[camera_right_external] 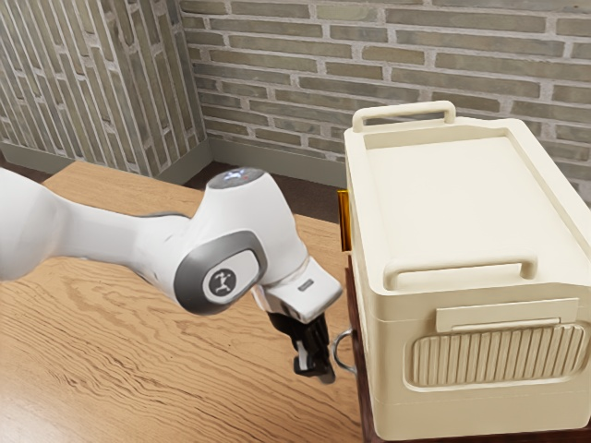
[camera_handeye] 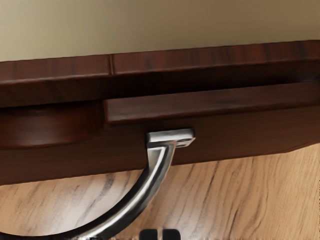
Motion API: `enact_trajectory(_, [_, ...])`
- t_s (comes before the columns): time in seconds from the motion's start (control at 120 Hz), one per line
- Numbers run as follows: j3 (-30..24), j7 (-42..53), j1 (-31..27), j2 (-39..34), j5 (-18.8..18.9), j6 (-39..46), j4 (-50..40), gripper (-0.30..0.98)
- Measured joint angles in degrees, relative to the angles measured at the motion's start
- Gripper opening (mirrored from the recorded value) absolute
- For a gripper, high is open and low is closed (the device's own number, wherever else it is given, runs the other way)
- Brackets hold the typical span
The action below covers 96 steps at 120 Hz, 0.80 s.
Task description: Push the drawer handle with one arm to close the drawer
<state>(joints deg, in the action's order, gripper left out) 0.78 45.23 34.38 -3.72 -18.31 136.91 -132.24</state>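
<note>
Low over the table [camera_right_external: 120, 369], the arm [camera_right_external: 222, 245] comes in from the exterior view's left, with its wrist bent downward. The hand [camera_right_external: 303, 288] leans, pointing the gripper [camera_right_external: 317, 367] down and slightly toward the exterior view's right, beside the handle [camera_handeye: 159, 167]. The gripper is drawn in narrow: in the wrist view its two dark tips sit side by side with a slim slit between them and nothing gripped. There, the handle's curve passes near the gripper [camera_handeye: 160, 234] without lying between its tips; whether one side of it brushes the metal, I cannot tell.

The handle is a curved metal bar standing out from the dark wooden front of the drawer [camera_handeye: 230, 140], with its flat mount fixed to the wood. Above the drawer is the edge of the cabinet [camera_handeye: 200, 60], and a dark recess runs between the two. How far the drawer is out is hard to judge from these angles.

A big cream box [camera_right_external: 462, 203] with two raised bars on top rests on the cabinet. An amber thing [camera_right_external: 345, 221] sits beside it, near its far end, with a brick wall [camera_right_external: 277, 74] behind.
</note>
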Motion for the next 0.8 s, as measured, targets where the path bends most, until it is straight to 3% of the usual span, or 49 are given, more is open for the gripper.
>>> enact_trajectory(0.558, [0.6,-1.2,-0.1,0.2,0.0,0.0,0.5,-0.1])
enact_trajectory(0.65, [2.7,-1.4,-2.2,-10.2,0.4,-0.4,-7.2,-0.09])
enact_trajectory(0.7, [2.4,-1.5,-6.3,-17.5,1.5,-1.4,-10.6,0.01])
enact_trajectory(0.8, [-3.5,-2.1,-18.1,-30.9,3.8,-6.5,-11.6,0.24])
